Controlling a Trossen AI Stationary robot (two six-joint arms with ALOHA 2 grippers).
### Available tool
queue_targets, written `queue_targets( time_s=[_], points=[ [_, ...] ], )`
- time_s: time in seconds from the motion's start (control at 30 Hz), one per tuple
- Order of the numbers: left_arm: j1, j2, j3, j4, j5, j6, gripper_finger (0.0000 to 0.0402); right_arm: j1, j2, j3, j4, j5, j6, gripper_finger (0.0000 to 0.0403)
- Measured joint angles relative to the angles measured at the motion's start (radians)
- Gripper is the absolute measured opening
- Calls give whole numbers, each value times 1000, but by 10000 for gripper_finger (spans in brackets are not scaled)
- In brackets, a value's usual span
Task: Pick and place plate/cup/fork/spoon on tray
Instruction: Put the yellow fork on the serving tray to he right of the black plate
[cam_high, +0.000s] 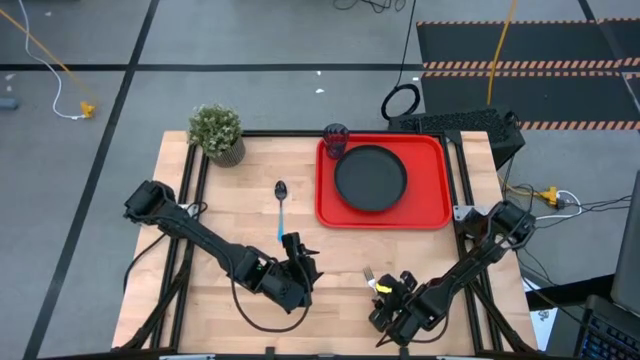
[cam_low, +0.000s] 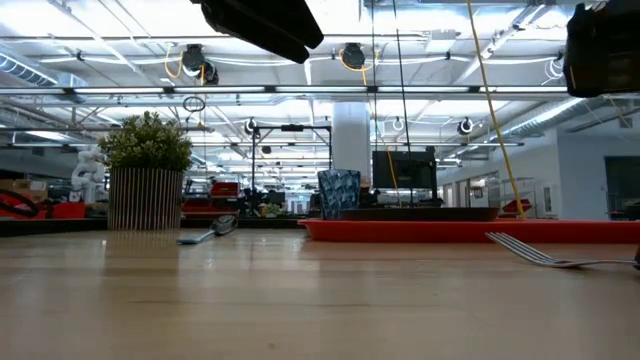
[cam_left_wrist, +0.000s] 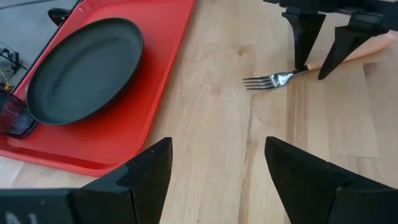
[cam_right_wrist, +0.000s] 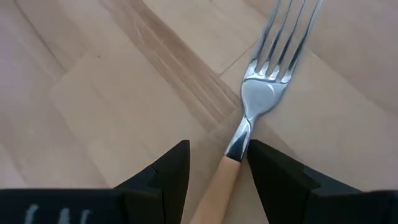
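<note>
The orange-handled fork (cam_right_wrist: 261, 93) lies flat on the table near its front edge, right of centre (cam_high: 371, 276). My right gripper (cam_right_wrist: 217, 155) is open, pointing down, one finger on each side of the fork's handle just behind the neck; the left wrist view (cam_left_wrist: 318, 59) shows this too. My left gripper (cam_high: 300, 258) is open and empty over the table, near the handle end of the blue-handled spoon (cam_high: 280, 208), which lies flat. The black plate (cam_high: 370, 177) rests on the red tray (cam_high: 432, 205). The cup (cam_high: 335, 138) stands at the tray's far left corner. My right gripper has one finger (cam_right_wrist: 273, 168) close against the fork's neck (cam_right_wrist: 239, 144), where the metal meets the handle; whether it touches, I cannot tell. The other finger stands clear of the handle. The fork lies flat on the table.
A potted green plant (cam_high: 217, 132) stands at the table's far left corner. Bare wood lies between the spoon and the tray's left rim and in front of the tray.
</note>
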Motion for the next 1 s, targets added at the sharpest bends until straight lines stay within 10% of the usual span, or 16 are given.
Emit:
queue_targets(
  time_s=[0.63, 1.0],
  points=[
    [-4, 0, 0, 0, -2, 21, 257, -7, 21, 15, -101, -13, -80, 17],
    [31, 0, 0, -4, -3, 79, 257, -42, 5, 13, -178, -21, -193, 19]
  ],
)
